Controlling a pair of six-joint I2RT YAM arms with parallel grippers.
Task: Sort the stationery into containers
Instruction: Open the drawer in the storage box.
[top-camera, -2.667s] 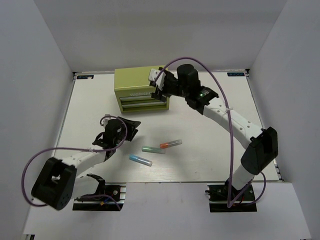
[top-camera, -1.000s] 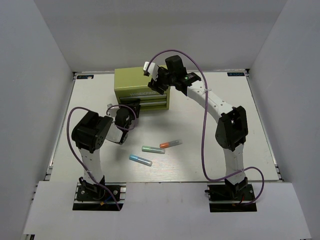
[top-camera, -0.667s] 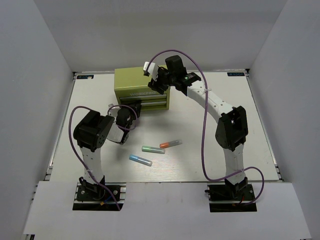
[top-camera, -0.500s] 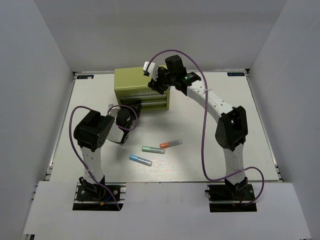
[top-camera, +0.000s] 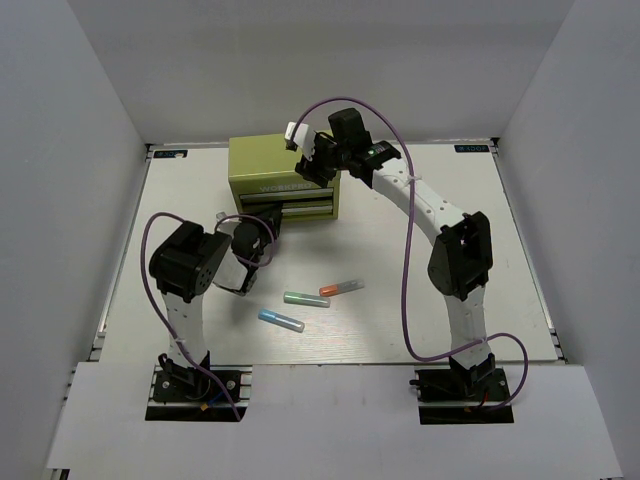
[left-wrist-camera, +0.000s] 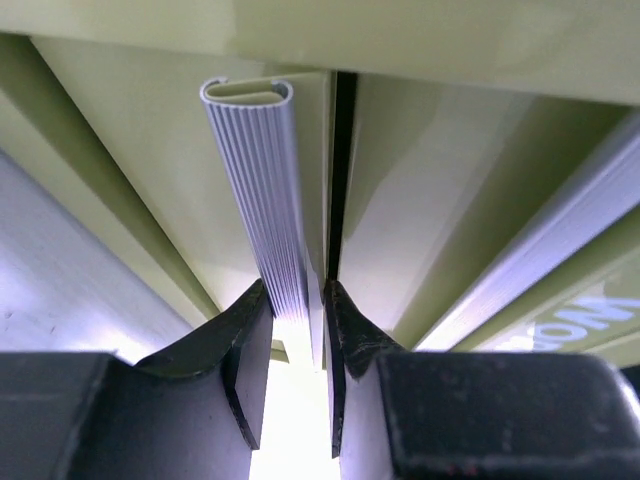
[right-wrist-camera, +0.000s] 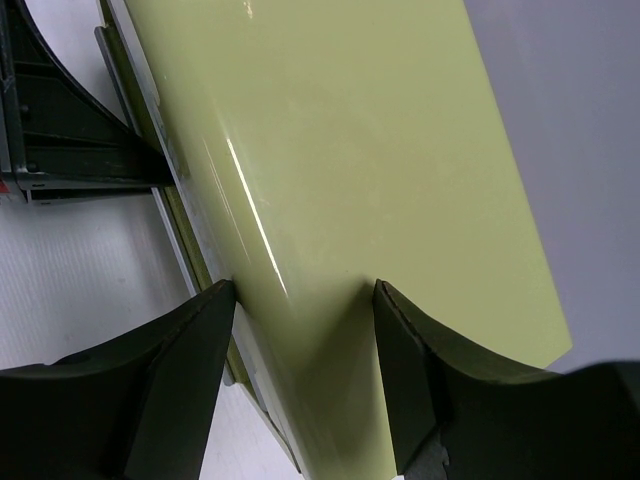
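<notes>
White tabletop holds an olive-green metal mini chest. Left end effector has just pinched shut on its ribbed silver drawer handle, ready to pull; right end effector grips the chest's top. Orange marker, green marker and blue marker wait in front of it

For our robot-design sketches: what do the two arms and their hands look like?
Both the left arm and right arm have white links joined by bulky black housings, each trailed by a looping purple cable. A green light glows near the right wrist. The left hand and right hand have black, curved, tapering fingers.
</notes>
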